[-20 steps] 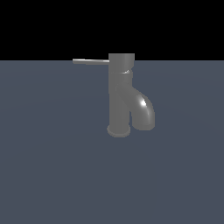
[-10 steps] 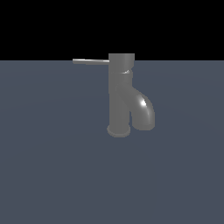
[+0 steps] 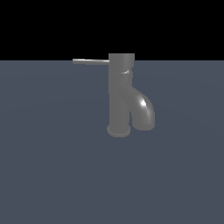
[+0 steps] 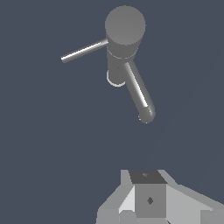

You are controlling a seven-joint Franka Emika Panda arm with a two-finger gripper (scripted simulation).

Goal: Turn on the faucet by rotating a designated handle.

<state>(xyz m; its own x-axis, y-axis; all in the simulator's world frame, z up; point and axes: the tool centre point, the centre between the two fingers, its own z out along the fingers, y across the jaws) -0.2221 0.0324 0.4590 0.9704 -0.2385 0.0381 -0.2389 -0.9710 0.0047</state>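
Observation:
The dull grey faucet [image 3: 120,94] stands upright on the dark floor in the exterior view, with its thick curved spout [image 3: 143,111] bending down on the exterior view's right. The handle [image 3: 91,61], a thin straight rod, sticks out level from the top cap toward the exterior view's left. In the wrist view the faucet [image 4: 124,30] is seen from above, with the handle [image 4: 84,51] and spout [image 4: 141,96] spreading from the cap. My gripper [image 4: 148,177] shows only in the wrist view. It is well apart from the faucet, with its fingers together as one block, holding nothing.
A flat dark grey-blue floor [image 3: 52,166] lies all around the faucet, under a black background. Nothing else stands on it.

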